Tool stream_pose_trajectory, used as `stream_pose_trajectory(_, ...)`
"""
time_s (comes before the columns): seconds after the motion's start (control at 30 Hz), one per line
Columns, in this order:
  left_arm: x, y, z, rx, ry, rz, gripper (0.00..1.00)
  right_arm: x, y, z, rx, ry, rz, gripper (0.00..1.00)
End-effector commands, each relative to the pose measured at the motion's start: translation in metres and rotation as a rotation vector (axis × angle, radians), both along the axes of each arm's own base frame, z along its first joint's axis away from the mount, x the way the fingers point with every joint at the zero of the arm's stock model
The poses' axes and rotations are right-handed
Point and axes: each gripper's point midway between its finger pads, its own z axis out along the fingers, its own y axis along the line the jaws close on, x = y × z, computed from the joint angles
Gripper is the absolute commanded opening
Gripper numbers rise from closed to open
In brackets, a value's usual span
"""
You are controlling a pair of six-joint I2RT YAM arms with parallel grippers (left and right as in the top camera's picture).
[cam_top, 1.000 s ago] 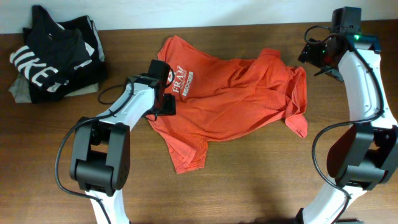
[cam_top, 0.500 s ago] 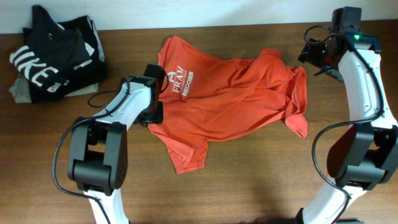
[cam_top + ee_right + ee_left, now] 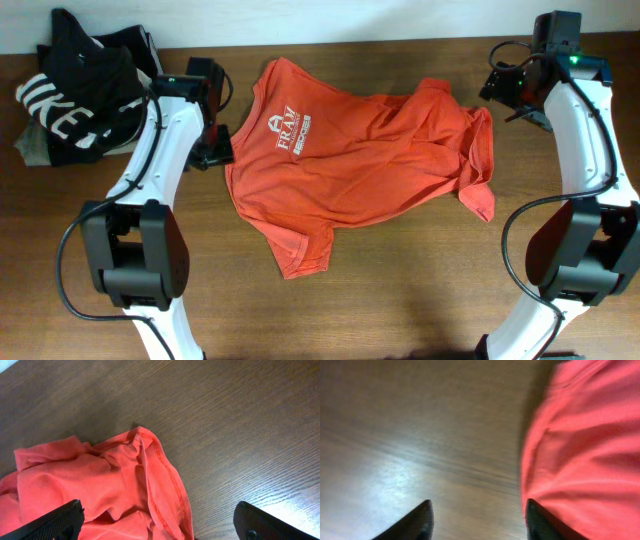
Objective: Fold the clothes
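The red-orange T-shirt (image 3: 360, 150) lay spread but rumpled on the table (image 3: 400, 290), lettering up. My left end effector (image 3: 477, 507) hung released and empty over bare wood just beside the shirt's edge nearest the lettering. My right end effector (image 3: 157, 515) gaped empty above the shirt's bunched opposite end. I feared a pinch there would catch several wrinkled layers and drag the shirt askew.
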Motion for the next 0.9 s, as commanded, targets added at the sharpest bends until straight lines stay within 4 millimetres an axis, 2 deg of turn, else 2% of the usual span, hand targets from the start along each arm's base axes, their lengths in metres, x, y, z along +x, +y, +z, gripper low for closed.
stream_pose_trajectory(0.0, -0.018, -0.057, -0.003, -0.259, 0.086, -0.042, 0.81, 0.0, 0.001, 0.002, -0.002, -0.004, -0.007, 0.99)
stream_pose_trajectory(0.1, -0.05, -0.074, -0.012, -0.247, 0.204, -0.08, 0.81, -0.001, 0.001, 0.001, -0.002, -0.003, -0.007, 0.99)
stream_pose_trajectory(0.2, -0.083, -0.102, -0.028, -0.235, 0.302, -0.157, 0.81, -0.001, 0.001, 0.001, -0.002, -0.003, -0.007, 0.99)
stream_pose_trajectory(0.3, -0.107, -0.119, -0.043, -0.208, 0.362, -0.2, 0.81, 0.0, 0.001, 0.002, -0.002, -0.004, -0.007, 0.99)
stream_pose_trajectory(0.47, -0.136, -0.14, -0.06, -0.139, 0.381, 0.015, 0.79, -0.001, 0.001, 0.001, -0.002, -0.003, -0.007, 0.99)
stream_pose_trajectory(0.67, -0.125, -0.175, -0.068, -0.161, 0.258, 0.159, 0.77, -0.001, 0.001, 0.001, -0.002, -0.003, -0.007, 0.99)
stream_pose_trajectory(0.77, -0.117, -0.169, -0.07, -0.107, 0.192, 0.204, 0.76, -0.001, 0.001, 0.001, -0.002, -0.003, -0.007, 0.99)
stream_pose_trajectory(0.83, -0.119, -0.165, -0.073, -0.091, 0.194, 0.206, 0.76, -0.001, 0.001, 0.001, -0.002, -0.003, -0.007, 0.99)
stream_pose_trajectory(0.87, -0.124, -0.162, -0.076, -0.079, 0.209, 0.212, 0.72, 0.0, 0.001, 0.002, -0.002, -0.004, -0.007, 0.99)
